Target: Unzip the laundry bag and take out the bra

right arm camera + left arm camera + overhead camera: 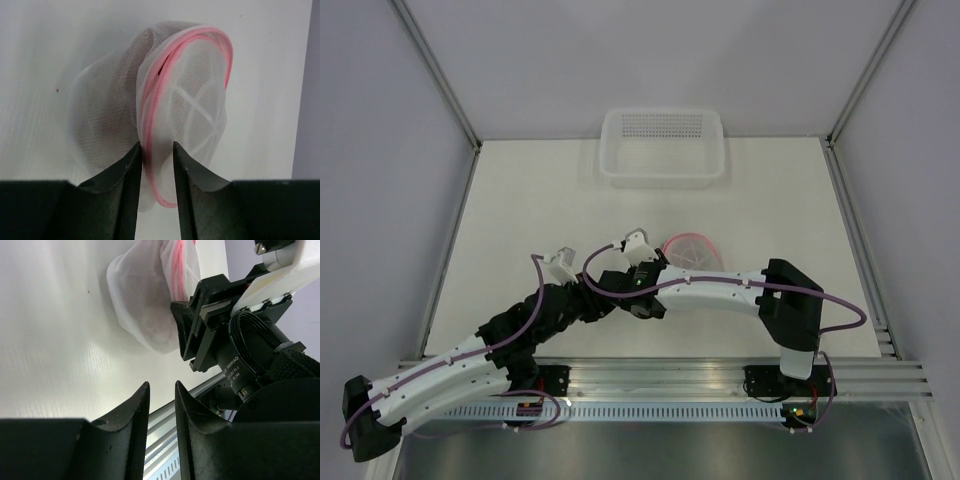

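Observation:
The laundry bag [692,250] is a small white mesh dome with pink zipper trim [152,95], lying mid-table. In the right wrist view the bag [100,110] stands right in front of the jaws. My right gripper [156,147] is partly open at its zipper edge, with nothing pinched between the fingers; from above it [660,265] sits at the bag's left side. My left gripper [161,387] is empty with a narrow gap, just left of the right wrist [620,305]; the bag [140,300] lies beyond it. The bra is hidden; only a faint darker mass shows through the mesh.
A clear rectangular plastic basket [620,170] stands at the back edge of the table. The two arms cross close together in front of the bag. A metal rail [660,375] runs along the near edge, and grey walls enclose the table.

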{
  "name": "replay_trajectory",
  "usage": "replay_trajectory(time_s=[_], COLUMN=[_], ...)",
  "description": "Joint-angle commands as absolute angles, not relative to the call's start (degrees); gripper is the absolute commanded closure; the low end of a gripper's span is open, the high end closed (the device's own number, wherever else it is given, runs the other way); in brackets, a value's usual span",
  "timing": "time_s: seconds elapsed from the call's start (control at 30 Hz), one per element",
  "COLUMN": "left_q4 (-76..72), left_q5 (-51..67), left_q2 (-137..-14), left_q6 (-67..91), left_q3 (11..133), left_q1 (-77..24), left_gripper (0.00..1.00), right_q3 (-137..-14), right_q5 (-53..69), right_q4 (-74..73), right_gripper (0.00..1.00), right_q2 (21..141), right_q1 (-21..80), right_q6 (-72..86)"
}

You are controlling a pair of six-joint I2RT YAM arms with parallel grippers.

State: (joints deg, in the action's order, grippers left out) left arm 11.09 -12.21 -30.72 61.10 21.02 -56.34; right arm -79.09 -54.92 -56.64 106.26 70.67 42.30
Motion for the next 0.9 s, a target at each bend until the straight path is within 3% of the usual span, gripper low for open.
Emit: replay_trajectory(time_s=[0.0, 0.13, 0.27, 0.77, 0.87], left_q4=[8.35, 8.35, 8.26, 5.71, 5.54], left_q5=[-12.83, -12.39, -12.13, -9.76, -9.49], left_q2=[-30.06, -30.67, -31.29, -36.82, -37.18], left_q6=[62.58, 62.58, 62.58, 62.58, 62.4], left_q3=[21.62, 21.62, 21.88, 23.82, 24.08], left_q1=[-56.51, -56.43, -56.43, -56.43, -56.51], left_gripper=[0.68, 0.68, 0.69, 0.7, 0.71], right_q3=[-81.12, -80.42, -78.76, -70.58, -66.99], right_q5=[-60.47, -61.35, -61.79, -63.72, -61.36], right_q4=[-62.39, -64.6, -67.93, -83.58, -83.5], right_gripper=[0.65, 0.66, 0.59, 0.55, 0.46], right_q2=[106.62, 103.54, 99.5, 88.95, 84.3], right_q1=[71.45, 71.72, 71.89, 71.89, 70.84], right_q6=[47.1, 49.83, 53.6, 74.97, 79.53])
